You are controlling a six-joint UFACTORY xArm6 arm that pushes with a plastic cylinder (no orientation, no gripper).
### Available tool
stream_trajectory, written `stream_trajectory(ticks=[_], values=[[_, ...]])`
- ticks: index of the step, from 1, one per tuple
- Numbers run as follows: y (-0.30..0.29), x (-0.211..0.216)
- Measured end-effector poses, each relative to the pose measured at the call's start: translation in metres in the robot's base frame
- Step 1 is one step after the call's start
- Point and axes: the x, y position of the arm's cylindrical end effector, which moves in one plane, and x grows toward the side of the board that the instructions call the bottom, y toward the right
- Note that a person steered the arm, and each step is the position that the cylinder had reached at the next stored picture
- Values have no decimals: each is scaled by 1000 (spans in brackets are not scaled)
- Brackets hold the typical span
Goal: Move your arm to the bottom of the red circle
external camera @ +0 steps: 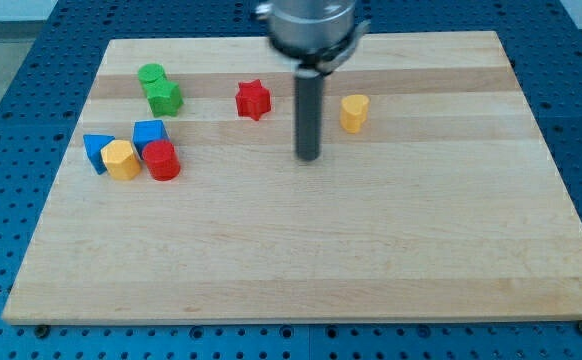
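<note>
The red circle [161, 160] lies at the view's left on the wooden board [301, 250], touching a yellow hexagon [121, 159] on its left and a blue cube [149, 133] just above it. My tip [308, 157] rests on the board near the middle, well to the right of the red circle and about level with it. The dark rod rises straight up from the tip to the arm's grey end at the view's top.
A blue triangle [96, 151] sits left of the yellow hexagon. A green circle [152, 75] and a green star [164, 97] lie at upper left. A red star [253, 99] lies left of the rod, a yellow heart-like block [353, 113] right of it.
</note>
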Motion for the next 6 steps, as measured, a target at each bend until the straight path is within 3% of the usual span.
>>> stream_trajectory(ticks=[2,4,6], values=[[-88,101],[-148,84],[-155,79]])
